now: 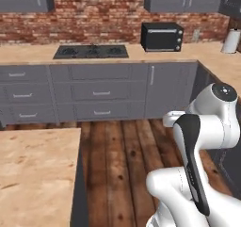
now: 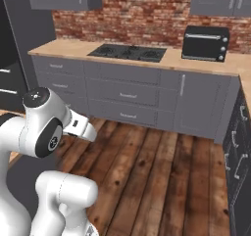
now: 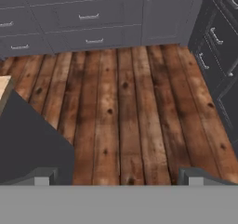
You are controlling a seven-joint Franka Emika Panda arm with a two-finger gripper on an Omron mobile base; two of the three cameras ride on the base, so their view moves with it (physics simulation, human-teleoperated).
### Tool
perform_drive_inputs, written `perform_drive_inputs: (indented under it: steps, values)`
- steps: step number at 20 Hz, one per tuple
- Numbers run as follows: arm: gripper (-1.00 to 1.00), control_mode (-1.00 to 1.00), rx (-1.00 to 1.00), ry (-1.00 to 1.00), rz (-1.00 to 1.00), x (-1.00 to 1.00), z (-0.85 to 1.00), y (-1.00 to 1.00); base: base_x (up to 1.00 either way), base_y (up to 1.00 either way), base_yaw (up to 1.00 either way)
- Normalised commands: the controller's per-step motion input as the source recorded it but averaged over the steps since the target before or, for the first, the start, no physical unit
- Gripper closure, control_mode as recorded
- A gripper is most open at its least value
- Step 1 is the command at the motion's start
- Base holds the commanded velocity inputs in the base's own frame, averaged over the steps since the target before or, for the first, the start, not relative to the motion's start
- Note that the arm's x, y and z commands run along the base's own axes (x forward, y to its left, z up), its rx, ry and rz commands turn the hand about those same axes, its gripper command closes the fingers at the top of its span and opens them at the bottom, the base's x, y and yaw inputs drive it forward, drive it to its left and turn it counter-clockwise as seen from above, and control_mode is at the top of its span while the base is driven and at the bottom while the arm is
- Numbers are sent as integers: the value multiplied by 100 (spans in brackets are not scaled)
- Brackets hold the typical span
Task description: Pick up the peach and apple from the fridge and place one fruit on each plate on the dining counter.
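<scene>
Brick wall (image 1: 103, 9) backs the wall worktop (image 1: 28, 54) carrying a hob (image 1: 91, 51) and, right of the hob, a black microwave (image 1: 162, 36). Nearer than the hob, across plank floor (image 3: 125, 111), lies the dining worktop (image 1: 33, 174). Claw (image 3: 119, 176) fingertips stand apart, empty.
</scene>
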Motion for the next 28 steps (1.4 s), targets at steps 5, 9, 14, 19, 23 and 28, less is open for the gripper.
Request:
perform_drive_inputs:
  steps: [5,9,14,19,23,28]
  values:
    - [-100,100,0,0,0,0,0,0,80,-42,24]
    - [-100,100,0,0,0,0,0,0,75,-36,30]
    - [-100,100,0,0,0,0,0,0,82,-23,37]
    - [-100,100,0,0,0,0,0,0,84,-19,40]
    - [-100,100,0,0,0,0,0,0,77,-20,41]
    - [-100,100,0,0,0,0,0,0,78,-12,43]
